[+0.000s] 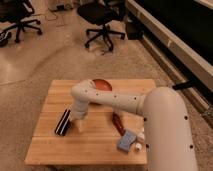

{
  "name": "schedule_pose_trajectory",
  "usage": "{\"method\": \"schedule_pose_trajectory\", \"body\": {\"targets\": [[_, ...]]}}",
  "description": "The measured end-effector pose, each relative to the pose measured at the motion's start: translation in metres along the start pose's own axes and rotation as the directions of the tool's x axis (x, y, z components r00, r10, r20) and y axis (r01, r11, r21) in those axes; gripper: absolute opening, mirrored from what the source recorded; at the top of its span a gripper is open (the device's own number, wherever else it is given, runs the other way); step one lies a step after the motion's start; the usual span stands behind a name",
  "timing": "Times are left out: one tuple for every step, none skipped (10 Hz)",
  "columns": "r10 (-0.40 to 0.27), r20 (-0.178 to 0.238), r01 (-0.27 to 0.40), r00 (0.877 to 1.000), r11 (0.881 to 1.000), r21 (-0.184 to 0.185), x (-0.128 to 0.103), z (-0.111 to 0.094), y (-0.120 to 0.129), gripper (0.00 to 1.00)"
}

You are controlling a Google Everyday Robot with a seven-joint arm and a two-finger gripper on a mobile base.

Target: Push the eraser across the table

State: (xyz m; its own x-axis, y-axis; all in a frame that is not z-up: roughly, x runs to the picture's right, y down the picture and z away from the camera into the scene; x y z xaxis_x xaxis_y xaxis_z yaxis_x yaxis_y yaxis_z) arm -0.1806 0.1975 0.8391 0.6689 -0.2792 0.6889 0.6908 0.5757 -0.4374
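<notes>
the square low table (44, 151) with its pale slatted wooden top stands on a speckled floor, office chairs well behind it. the eraser (63, 122), a black oblong block with a pale stripe down its length, lies flat near the table's left edge as seen from here, about halfway between the near and far edges, its long side running roughly front to back with a slight slant.

the robot's white arm (125, 102) reaches in from the right, bends over the middle of the top, and drops its gripper (79, 124) straight down just to the right of the eraser's long side. it looks set low and side-on so it can shove the block broadside. i cannot tell whether it is touching the block, nor whether the claw is apart or together.

the other things lie to the arm's side, out of the push line: an orange round bowl (102, 84) near the far edge, half hidden by the arm; a small reddish-brown thing (118, 124) right of centre; a blue sponge-like block (127, 141) and a small white object (137, 146) near the front right corner.

a strip of bare top wider than the eraser remains between the eraser and the left edge, so i judge only a long further push that way risks tipping it off.
</notes>
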Motion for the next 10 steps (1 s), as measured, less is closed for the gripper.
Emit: {"method": "schedule_pose_trajectory", "body": {"targets": [[-0.010, -0.002, 0.010, 1.000, 1.000, -0.003, -0.001, 0.004, -0.007, 0.65], [-0.022, -0.003, 0.022, 1.000, 1.000, -0.006, -0.002, 0.008, -0.016, 0.65], [-0.032, -0.002, 0.032, 0.999, 0.999, -0.005, -0.004, 0.010, -0.025, 0.65], [-0.041, 0.000, 0.041, 0.999, 0.999, 0.000, -0.006, 0.010, -0.034, 0.65], [-0.056, 0.004, 0.056, 0.998, 0.998, 0.009, -0.011, 0.009, -0.047, 0.65], [-0.069, 0.008, 0.069, 0.998, 0.997, 0.017, -0.016, 0.007, -0.057, 0.65], [-0.079, 0.013, 0.079, 0.997, 0.997, 0.025, -0.020, 0.005, -0.064, 0.65], [-0.088, 0.015, 0.088, 0.996, 0.995, 0.036, -0.023, 0.000, -0.068, 0.65], [-0.095, 0.011, 0.095, 0.995, 0.995, 0.042, -0.022, -0.006, -0.066, 0.65], [-0.095, 0.000, 0.095, 0.995, 0.994, 0.045, -0.018, -0.013, -0.059, 0.65]]}}
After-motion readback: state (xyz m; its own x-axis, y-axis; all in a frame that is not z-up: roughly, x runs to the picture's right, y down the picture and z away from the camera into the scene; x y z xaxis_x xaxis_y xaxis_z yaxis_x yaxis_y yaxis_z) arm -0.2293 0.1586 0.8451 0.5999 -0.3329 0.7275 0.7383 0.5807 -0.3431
